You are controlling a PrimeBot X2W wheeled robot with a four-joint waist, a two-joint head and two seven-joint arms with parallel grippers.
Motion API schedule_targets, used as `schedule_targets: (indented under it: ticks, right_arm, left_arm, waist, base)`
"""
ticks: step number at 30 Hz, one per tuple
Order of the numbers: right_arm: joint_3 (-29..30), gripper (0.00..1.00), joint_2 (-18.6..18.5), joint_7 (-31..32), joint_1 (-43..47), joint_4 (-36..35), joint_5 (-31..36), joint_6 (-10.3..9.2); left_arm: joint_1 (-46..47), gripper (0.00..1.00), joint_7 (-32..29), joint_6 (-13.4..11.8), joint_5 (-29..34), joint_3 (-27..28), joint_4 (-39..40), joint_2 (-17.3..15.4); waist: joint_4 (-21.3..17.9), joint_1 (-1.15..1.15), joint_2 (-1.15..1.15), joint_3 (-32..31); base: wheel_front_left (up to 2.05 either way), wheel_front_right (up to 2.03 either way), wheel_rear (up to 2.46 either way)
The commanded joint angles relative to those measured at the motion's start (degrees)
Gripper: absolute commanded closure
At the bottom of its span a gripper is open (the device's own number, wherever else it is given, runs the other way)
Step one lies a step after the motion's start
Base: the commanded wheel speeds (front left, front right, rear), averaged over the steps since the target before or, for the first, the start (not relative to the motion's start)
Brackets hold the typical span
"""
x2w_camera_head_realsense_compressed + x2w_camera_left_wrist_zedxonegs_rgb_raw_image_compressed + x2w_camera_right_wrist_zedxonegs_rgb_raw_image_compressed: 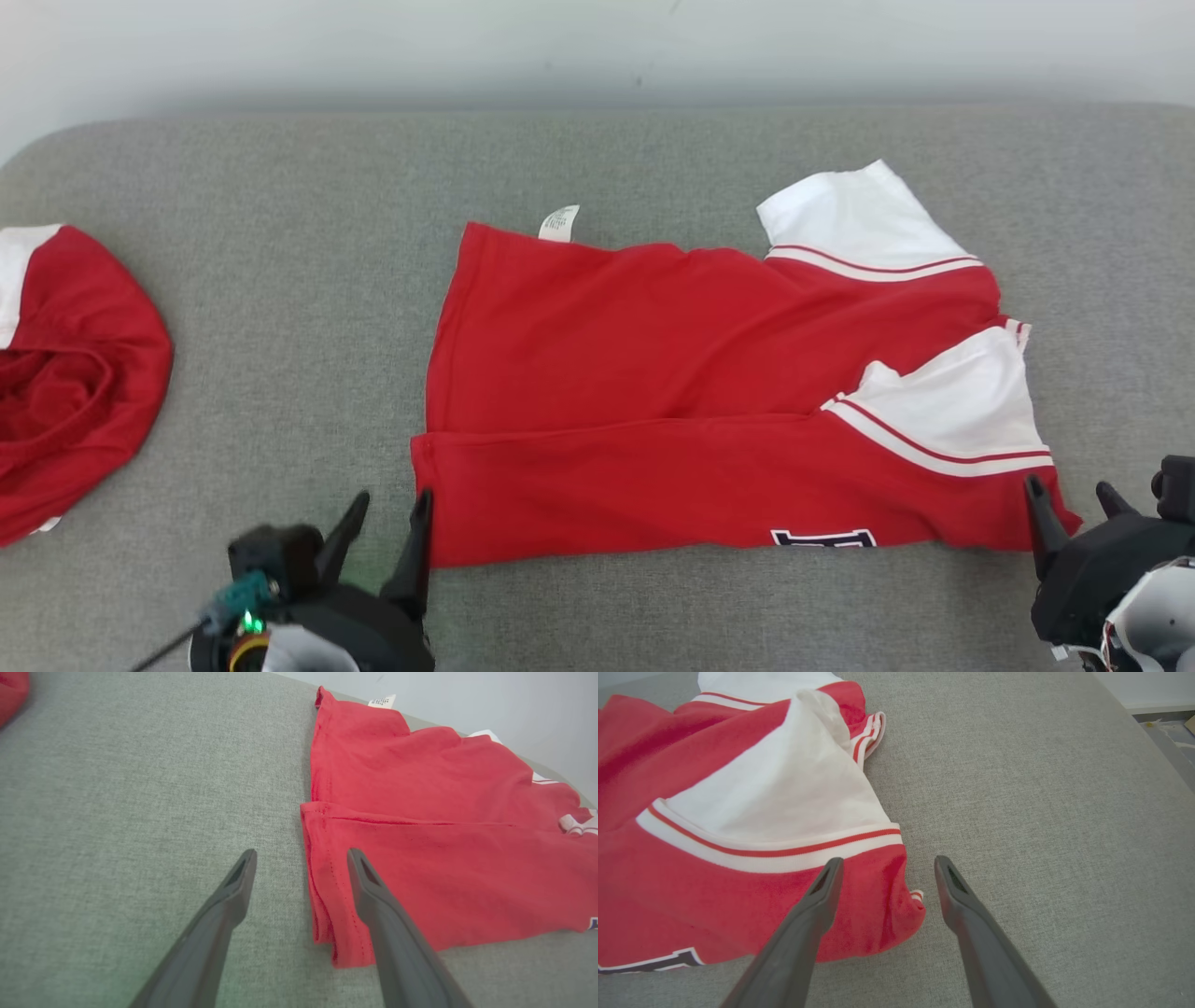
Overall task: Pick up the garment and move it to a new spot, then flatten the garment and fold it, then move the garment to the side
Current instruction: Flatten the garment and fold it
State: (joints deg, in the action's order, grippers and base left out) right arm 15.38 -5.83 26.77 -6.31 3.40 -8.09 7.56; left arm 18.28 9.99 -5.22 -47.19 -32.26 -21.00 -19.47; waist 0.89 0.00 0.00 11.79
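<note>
The garment (653,373) is a red shirt with white sleeves, lying folded lengthwise on the grey padded surface (280,280); a white label sticks out at its far left corner. My left gripper (394,499) stands open at the shirt's near left corner. In the left wrist view the left gripper (302,851) hovers over the hem of the garment (444,826), one finger above the cloth and one above bare surface. My right gripper (1067,485) is open at the near right corner. In the right wrist view the right gripper (888,859) straddles that corner of the garment (738,788).
A second red and white garment (65,373) lies crumpled at the left edge, its corner also in the left wrist view (11,690). A pale wall runs behind the padded surface. The surface's right edge and a strip of floor (1171,732) show in the right wrist view.
</note>
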Motion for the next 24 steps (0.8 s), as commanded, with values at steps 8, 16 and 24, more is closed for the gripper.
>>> schedule_targets:
  ticks: [8, 16, 24]
  right_arm:
    - [3.3, 0.0, 2.3, 7.0, 2.4, -3.2, 0.1, -0.13]
    - [5.5, 0.0, 2.9, 10.9, -1.0, -2.3, 2.0, -0.13]
    - [5.3, 0.0, 3.0, 12.9, -3.5, 0.0, 2.0, -0.13]
  left_arm:
    - [-4.2, 0.0, -2.0, -3.0, 1.9, -2.2, 2.2, -1.3]
    - [-1.7, 0.0, -5.3, -4.6, 3.3, -3.8, 1.7, -1.5]
    - [-0.1, 0.2, -9.2, -3.4, 3.0, -5.9, 1.2, -0.9]
  waist:
    - [-0.8, 0.0, 0.0, -1.3]
    - [-0.6, 0.0, 0.0, -0.6]
    - [-0.7, 0.0, 0.0, 0.5]
  base:
    - [0.0, 0.0, 0.0]
    - [0.0, 0.0, 0.0]
    - [0.0, 0.0, 0.0]
